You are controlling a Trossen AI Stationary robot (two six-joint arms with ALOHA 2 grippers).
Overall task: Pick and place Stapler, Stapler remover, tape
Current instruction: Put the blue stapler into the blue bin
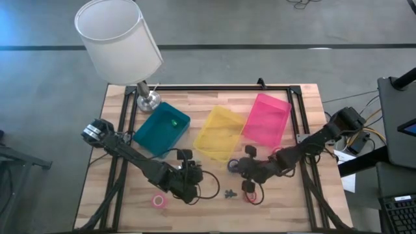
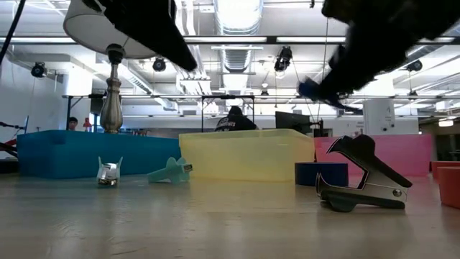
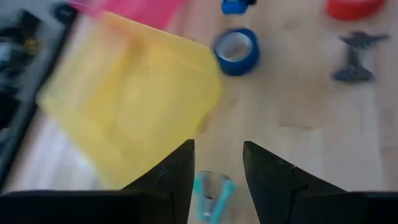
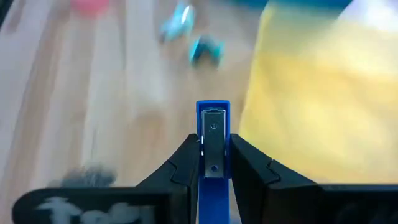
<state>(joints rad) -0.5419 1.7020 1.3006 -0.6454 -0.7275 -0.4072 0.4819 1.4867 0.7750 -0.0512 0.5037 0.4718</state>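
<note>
My right gripper (image 4: 213, 149) is shut on a blue stapler (image 4: 213, 127) with a metal top. It hangs above the table near the yellow bin (image 1: 220, 133), and shows in the low view as the blue stapler (image 2: 310, 89). My left gripper (image 3: 217, 163) stands open above a teal staple remover (image 3: 211, 194), which lies on the table (image 2: 170, 171). A blue tape roll (image 3: 236, 51), a red tape roll (image 1: 250, 195) and a pink tape roll (image 1: 158, 200) lie flat on the wood. A dark staple remover (image 2: 363, 180) rests near the red roll. My right gripper pinches the stapler's two long sides (image 4: 202, 155) between its two fingers. The stapler lies along the fingers, and its front end (image 4: 213, 112) sticks out past the fingertips. The fingers slant downward. The stapler is lifted clear of the table.
A teal bin (image 1: 162, 128), the yellow bin and a pink bin (image 1: 266, 120) stand in a row at the back. A lamp with a white shade (image 1: 117, 39) stands at the far left. A small silver staple remover (image 2: 108, 173) lies near the teal one.
</note>
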